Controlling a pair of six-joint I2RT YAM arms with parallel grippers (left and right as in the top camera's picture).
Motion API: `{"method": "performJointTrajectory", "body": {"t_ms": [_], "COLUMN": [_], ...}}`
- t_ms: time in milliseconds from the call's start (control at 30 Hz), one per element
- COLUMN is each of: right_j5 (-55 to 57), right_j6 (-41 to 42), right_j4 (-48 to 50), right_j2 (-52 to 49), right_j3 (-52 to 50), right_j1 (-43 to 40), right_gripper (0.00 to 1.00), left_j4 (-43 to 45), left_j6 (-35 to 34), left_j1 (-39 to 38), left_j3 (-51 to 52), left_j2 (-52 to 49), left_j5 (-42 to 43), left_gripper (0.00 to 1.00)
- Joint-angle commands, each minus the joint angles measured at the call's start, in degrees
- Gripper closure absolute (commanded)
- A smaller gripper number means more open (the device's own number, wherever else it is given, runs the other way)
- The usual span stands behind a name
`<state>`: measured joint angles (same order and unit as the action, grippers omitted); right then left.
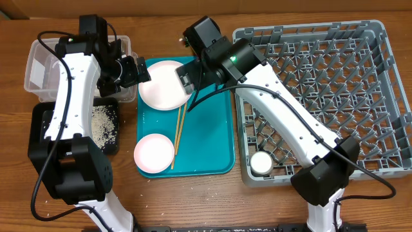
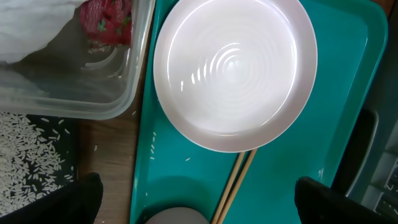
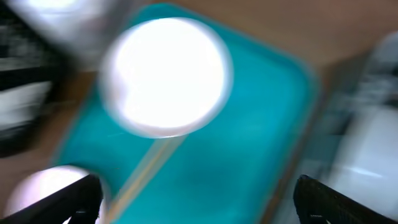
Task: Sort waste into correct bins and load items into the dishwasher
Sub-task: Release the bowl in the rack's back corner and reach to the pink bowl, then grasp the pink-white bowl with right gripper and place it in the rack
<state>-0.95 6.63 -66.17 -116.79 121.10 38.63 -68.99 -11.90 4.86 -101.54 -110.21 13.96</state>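
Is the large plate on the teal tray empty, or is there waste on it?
Empty. In the left wrist view the plate is bare and glossy, with only light reflections on its surface and nothing lying on it.

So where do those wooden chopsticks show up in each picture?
Overhead: chopsticks lie on the teal tray, left of centre.
Left wrist: bottom centre, one end only.
Right wrist: blurred pale streak, lower left.
Shared landmark: the large round plate at their upper end.
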Motion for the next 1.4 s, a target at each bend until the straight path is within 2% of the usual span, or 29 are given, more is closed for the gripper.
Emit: {"method": "performJointTrajectory", "body": {"t_ms": [0, 167, 300, 433, 567, 767, 900, 1133, 1367], "right_j5": [-17.22, -17.18, -17.2, -16.9, -10.8, -11.23, -12.63, -12.61, -9.68], "right_j6": [6.14, 11.96, 16.09, 17.0, 21.84, 22.47, 22.56, 22.56, 22.53], "right_j4": [0.74, 1.44, 2.99, 5.68, 8.26, 8.98, 9.25, 9.42, 4.09], "right_j2": [-1.68, -2.97, -2.97, -3.04, -3.89, -9.27, -10.75, -10.75, -9.75], "right_j3": [-2.32, -8.33, -13.97, -17.4, -19.67, -19.78, -19.78, -19.78, -14.51], "right_j1": [0.11, 1.36, 3.13, 6.8, 10.82, 13.46, 13.33, 13.33, 11.41], "right_gripper": [0.06, 0.18, 0.26, 0.34, 0.4, 0.51, 0.64, 0.96, 0.96], "left_j4": [0.22, -0.07, -2.75, -9.31, -15.67, -18.84, -18.78, -18.84, -18.82], "left_j6": [-0.11, -0.33, -0.33, 0.85, 2.29, 2.29, 2.25, 2.25, 2.27], "left_j1": [-0.04, 0.09, 2.16, 5.29, 8.5, 10.99, 10.97, 10.91, 10.91], "left_j3": [-1.11, -1.36, -5.46, -14.32, -24.41, -33.14, -33.18, -32.92, -32.92], "left_j2": [-0.13, -0.13, -0.13, -0.13, -0.13, -0.13, -0.13, -0.13, -0.13], "left_j5": [0.72, 2.21, 2.62, 2.56, 2.43, 2.32, 2.16, 2.16, 2.16], "left_gripper": [0.0, 0.0, 0.0, 0.0, 0.0, 0.0, 0.0, 0.0, 0.0]}}
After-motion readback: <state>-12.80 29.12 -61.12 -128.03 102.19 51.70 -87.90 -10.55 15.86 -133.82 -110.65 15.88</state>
